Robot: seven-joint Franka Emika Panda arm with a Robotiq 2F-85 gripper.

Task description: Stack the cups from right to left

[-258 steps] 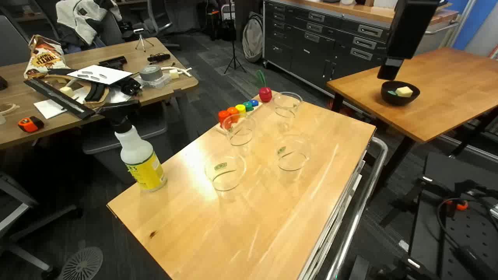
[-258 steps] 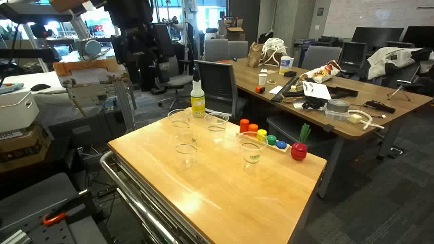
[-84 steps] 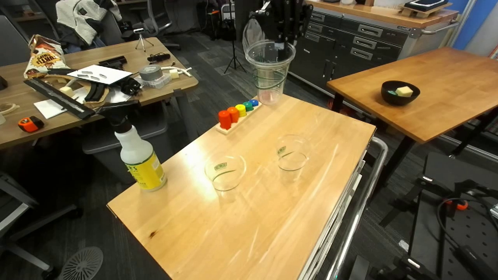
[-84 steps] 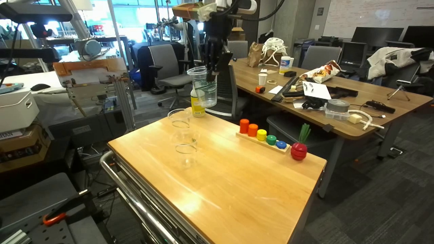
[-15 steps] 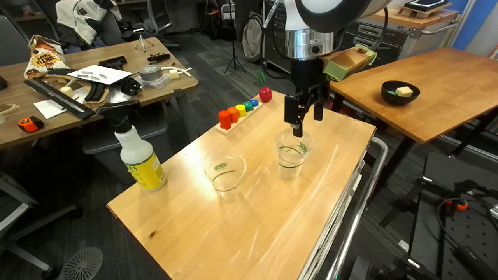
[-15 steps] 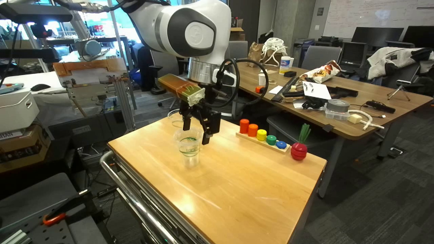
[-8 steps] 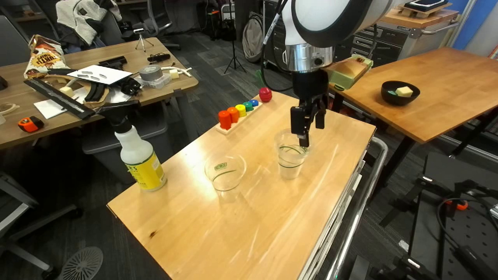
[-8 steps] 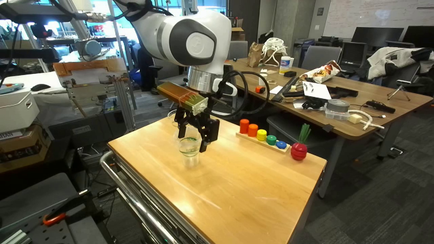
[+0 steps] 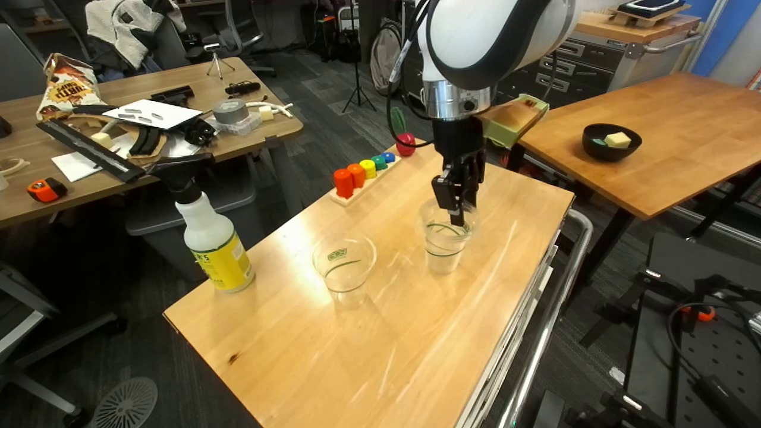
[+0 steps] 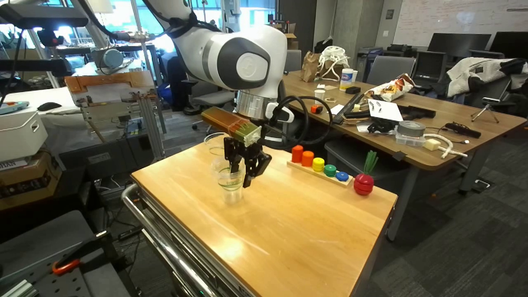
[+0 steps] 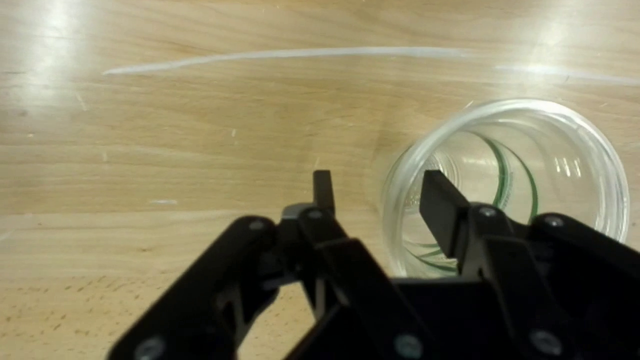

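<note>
We're seeing gripper (image 11: 381,197) holding fingers apart, one over mouth of nested cups (image 9: 442,245), one outside rim; single cup (image 9: 345,265) is standing separately on wooden tabletop (image 9: 333,362), nearer spray bottle (image 9: 217,249).

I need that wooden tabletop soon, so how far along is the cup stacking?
Partly done: a green-banded stack of nested clear plastic cups stands upright; the count is unclear. In hand: the open black end effector straddles its rim, one fingertip inside, one outside, apparently not yet clamped. Left: a lone clear plastic cup stands apart, so joining it with the stack probably remains.
</note>
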